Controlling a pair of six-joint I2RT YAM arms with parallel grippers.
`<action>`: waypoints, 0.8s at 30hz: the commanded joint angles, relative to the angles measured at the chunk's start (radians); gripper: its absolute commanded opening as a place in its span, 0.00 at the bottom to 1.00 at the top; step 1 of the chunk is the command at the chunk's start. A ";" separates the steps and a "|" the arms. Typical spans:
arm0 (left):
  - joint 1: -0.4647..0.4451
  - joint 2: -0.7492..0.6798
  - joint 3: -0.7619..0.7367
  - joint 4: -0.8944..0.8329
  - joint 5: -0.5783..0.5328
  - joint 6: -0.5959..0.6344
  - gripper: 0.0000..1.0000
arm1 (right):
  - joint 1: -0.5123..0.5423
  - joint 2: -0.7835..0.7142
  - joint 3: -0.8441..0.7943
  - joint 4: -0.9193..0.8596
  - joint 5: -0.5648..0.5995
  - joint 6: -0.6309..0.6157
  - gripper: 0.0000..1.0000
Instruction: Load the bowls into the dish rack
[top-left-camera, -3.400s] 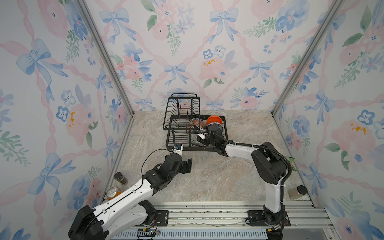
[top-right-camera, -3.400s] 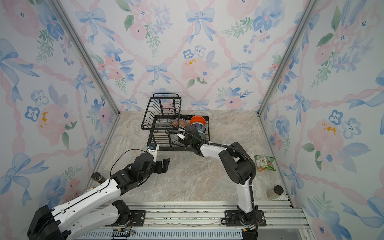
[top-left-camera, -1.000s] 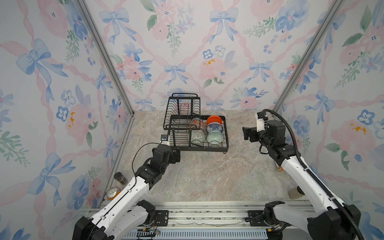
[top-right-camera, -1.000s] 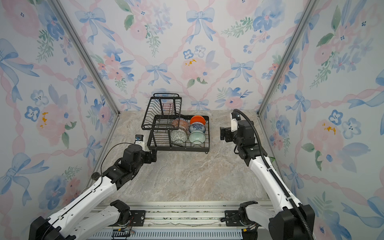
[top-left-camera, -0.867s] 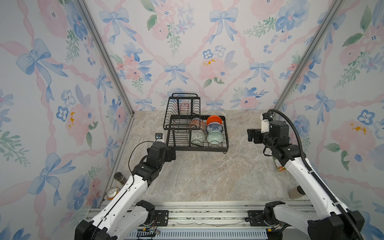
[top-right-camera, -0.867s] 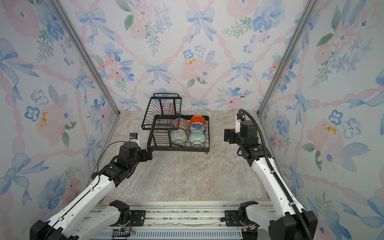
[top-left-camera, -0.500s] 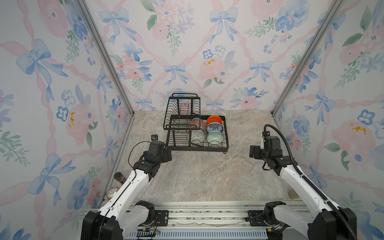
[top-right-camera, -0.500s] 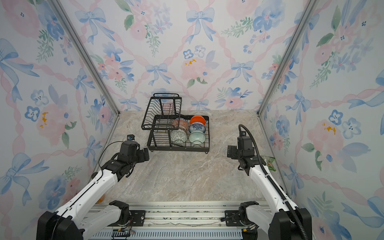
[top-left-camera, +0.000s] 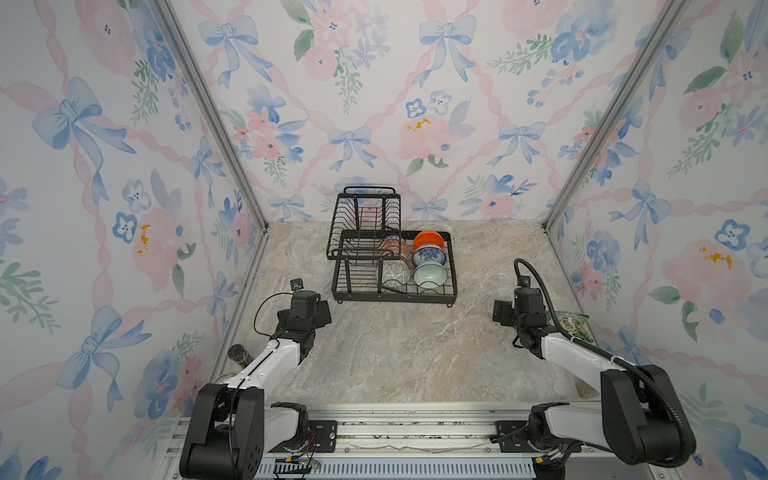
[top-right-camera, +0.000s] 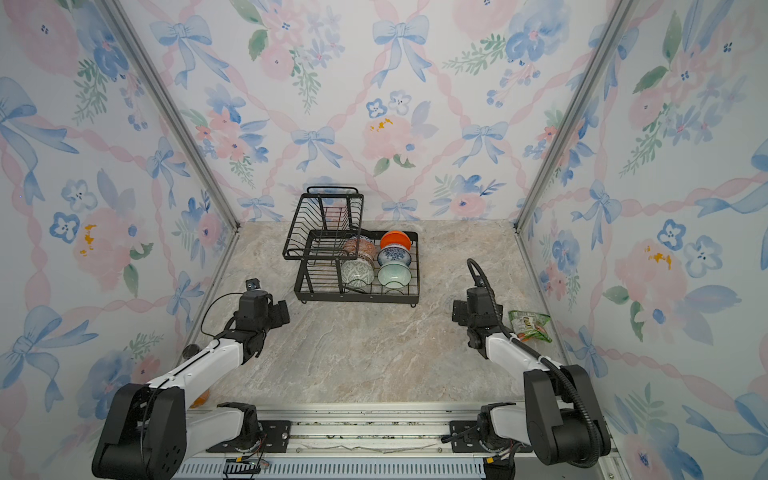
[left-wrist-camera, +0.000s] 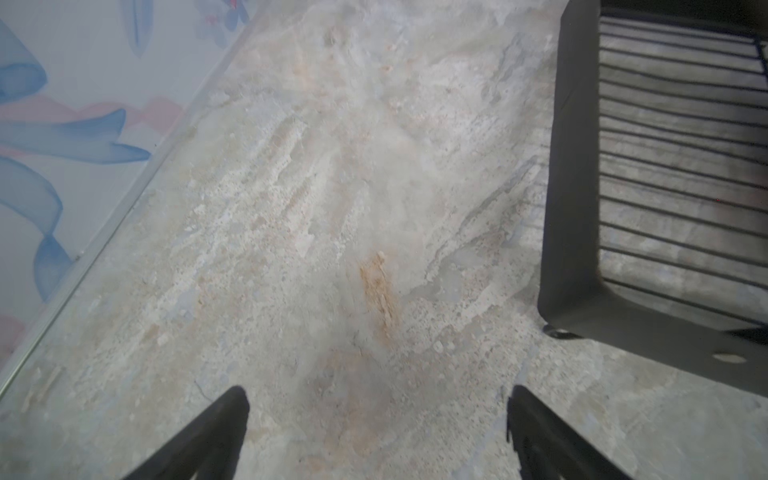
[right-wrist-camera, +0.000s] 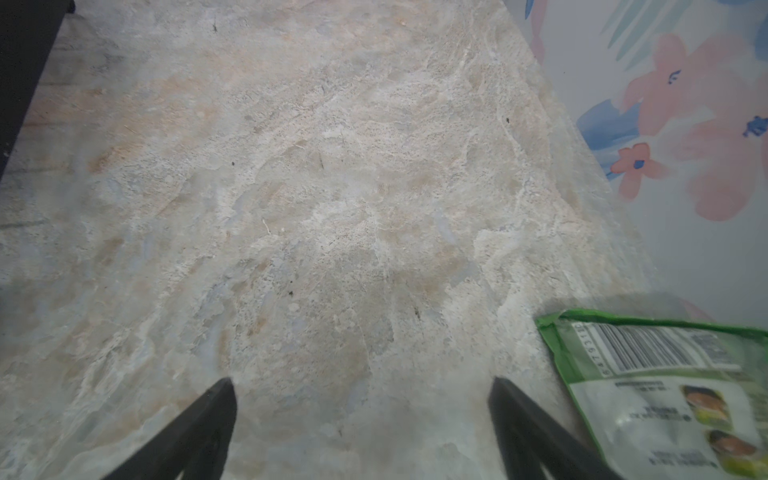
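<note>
At the far middle of the tabletop (top-left-camera: 395, 357), both top views show the dish rack (top-left-camera: 390, 297) with the bowls (top-left-camera: 429, 255) standing in the right half of its low tray; only the right wrist view shows the barcode on the green snack packet (right-wrist-camera: 665, 386) by the right edge. The left gripper (left-wrist-camera: 376, 390) and right gripper (right-wrist-camera: 360, 380) gape wide over bare marble, holding nothing. Moments ago the right gripper reached among the bowls; both arms have since drawn back.

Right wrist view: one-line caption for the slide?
Open right pincer over beige marble tabletop, green plastic snack packet lying beside it, black wire dish rack just in frame.
</note>
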 joint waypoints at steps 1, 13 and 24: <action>0.025 -0.013 -0.097 0.348 0.005 0.117 0.98 | -0.013 0.023 -0.014 0.232 0.030 -0.025 0.97; 0.077 0.210 -0.138 0.750 0.155 0.224 0.98 | -0.041 0.199 -0.034 0.556 -0.019 -0.106 0.97; 0.070 0.386 -0.193 1.044 0.207 0.226 0.98 | -0.053 0.247 -0.105 0.729 -0.058 -0.109 0.97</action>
